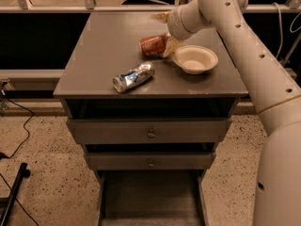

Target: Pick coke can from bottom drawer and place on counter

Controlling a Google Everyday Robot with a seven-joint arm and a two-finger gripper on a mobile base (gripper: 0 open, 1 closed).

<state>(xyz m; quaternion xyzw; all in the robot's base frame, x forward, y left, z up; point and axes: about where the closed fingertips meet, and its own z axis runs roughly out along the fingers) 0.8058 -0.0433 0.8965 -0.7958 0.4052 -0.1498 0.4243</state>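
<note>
You see a dented silver-and-blue can (133, 76) lying on its side, and a cream bowl (195, 60) apart from it, further right.

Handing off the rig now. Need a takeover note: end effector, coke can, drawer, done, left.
End effector: over the counter, rear right, at the coke can's right end; gripper open.
Coke can: on its side, just left of the bowl, behind the silver can; it rests on the counter.
Bottom drawer: open.
Done: coke can is out of the drawer and up at the counter.
Left: retract the arm.
</note>
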